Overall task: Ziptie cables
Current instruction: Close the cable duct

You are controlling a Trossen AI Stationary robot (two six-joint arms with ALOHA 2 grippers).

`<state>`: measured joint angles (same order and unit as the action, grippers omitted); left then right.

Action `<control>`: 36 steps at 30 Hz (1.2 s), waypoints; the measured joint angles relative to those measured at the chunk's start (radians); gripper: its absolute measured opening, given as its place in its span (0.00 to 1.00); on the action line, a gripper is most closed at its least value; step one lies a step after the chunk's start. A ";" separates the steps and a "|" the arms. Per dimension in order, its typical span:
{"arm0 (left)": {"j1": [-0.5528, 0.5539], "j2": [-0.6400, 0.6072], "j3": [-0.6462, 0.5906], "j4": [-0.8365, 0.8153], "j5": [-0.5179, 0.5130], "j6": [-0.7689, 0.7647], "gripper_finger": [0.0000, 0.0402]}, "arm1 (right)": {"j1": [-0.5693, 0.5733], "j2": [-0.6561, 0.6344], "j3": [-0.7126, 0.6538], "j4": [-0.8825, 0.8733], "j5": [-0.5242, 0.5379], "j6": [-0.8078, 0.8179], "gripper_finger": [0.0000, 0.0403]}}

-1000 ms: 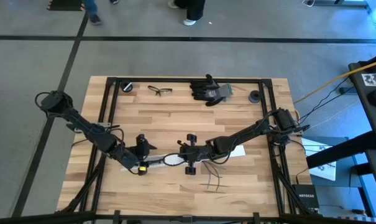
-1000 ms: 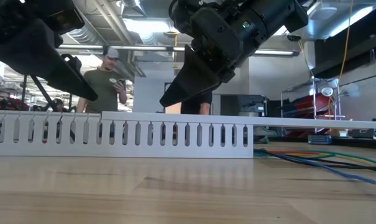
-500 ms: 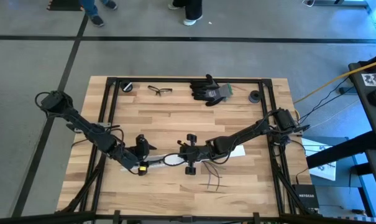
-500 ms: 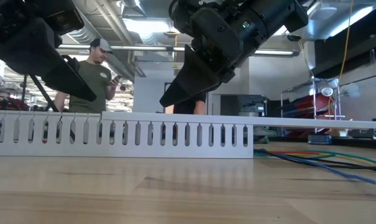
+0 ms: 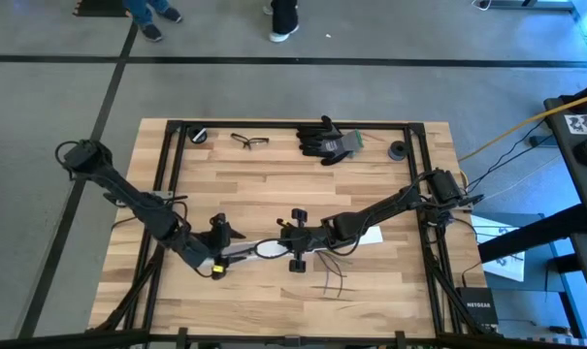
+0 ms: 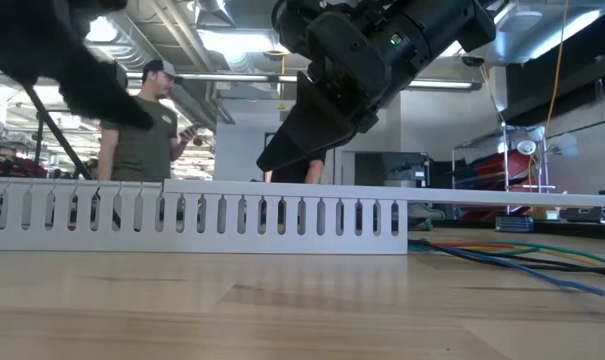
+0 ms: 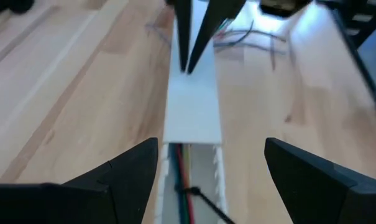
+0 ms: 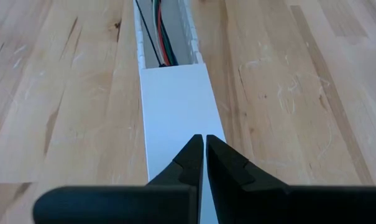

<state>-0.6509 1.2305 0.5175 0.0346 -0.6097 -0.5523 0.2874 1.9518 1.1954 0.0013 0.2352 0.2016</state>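
The big wooden worktop [image 5: 274, 184] fills the middle of the high view. Low in that picture, near the middle, lies a long white tray with slotted sides [image 6: 197, 215]. It has a flat white lid [image 8: 175, 112] over part of it.

The cables [image 8: 164, 34] lie inside the tray, where the lid ends. Red, green and dark ones run along it, and a thin black tie [image 7: 203, 202] crosses them. More coloured cables [image 6: 502, 255] spill out at the lower right of the low view, and some loose ends [image 5: 334, 281] splay on the wood below the tray in the high view.

The right pincer [image 8: 204, 149] hovers just above the lid with its two tips pressed together. I think it waits there without pressing on the tray. I cannot see anything between its tips.

The left pincer [image 7: 211, 165] is spread wide, one finger on each side of the open tray. It looks ready to reach in for the tie or the cables. The tray walls are some way below both fingers and could get in the way.

At the top of the high view lie a black glove [image 5: 324, 141], a pair of glasses [image 5: 248, 141] and two small black round things. They are far from the work. A person [image 6: 142, 125] stands behind the worktop, looking at a phone.
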 joint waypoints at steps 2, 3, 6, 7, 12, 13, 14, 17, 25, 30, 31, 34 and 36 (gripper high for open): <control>-0.012 -0.003 0.003 -0.020 0.000 0.002 0.70 | 0.000 0.000 0.000 0.002 0.000 0.000 0.01; -0.018 -0.001 0.001 -0.041 0.000 -0.007 0.70 | 0.000 0.000 0.000 0.002 0.000 0.000 0.01; -0.020 0.011 -0.009 -0.080 0.001 -0.038 0.70 | 0.000 0.000 0.000 0.003 0.000 0.000 0.01; -0.015 0.018 -0.013 -0.070 0.003 -0.040 0.70 | 0.000 0.000 0.000 0.003 0.000 0.000 0.01; 0.008 0.072 -0.015 -0.011 0.027 0.005 0.70 | -0.002 0.000 0.000 -0.004 0.001 -0.005 0.01; 0.016 0.089 -0.015 -0.014 0.030 0.009 0.70 | -0.002 0.000 0.000 0.001 0.007 -0.010 0.01; 0.024 0.108 -0.015 -0.015 0.033 0.009 0.70 | -0.002 0.000 0.000 0.005 0.018 -0.022 0.01; 0.036 0.159 -0.015 0.020 0.032 0.019 0.70 | -0.002 -0.001 0.001 -0.002 0.034 -0.024 0.01; 0.061 0.255 -0.017 0.114 0.080 0.011 0.70 | -0.010 0.010 0.001 0.011 -0.064 -0.074 0.01; 0.067 0.249 -0.014 0.183 0.088 0.036 0.70 | -0.014 0.029 0.001 0.069 -0.091 -0.088 0.01; 0.072 0.258 -0.014 0.177 0.088 0.029 0.70 | -0.014 0.031 0.001 0.080 -0.085 -0.097 0.01; 0.079 0.285 -0.015 0.195 0.089 0.014 0.70 | -0.013 0.042 0.002 0.085 -0.079 -0.109 0.01; 0.079 0.306 -0.015 0.228 0.089 0.014 0.70 | -0.013 0.049 0.000 0.078 -0.088 -0.108 0.01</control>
<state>-0.5724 1.5361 0.5028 0.2631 -0.5210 -0.5383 0.2741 2.0005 1.1957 0.0796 0.1469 0.0937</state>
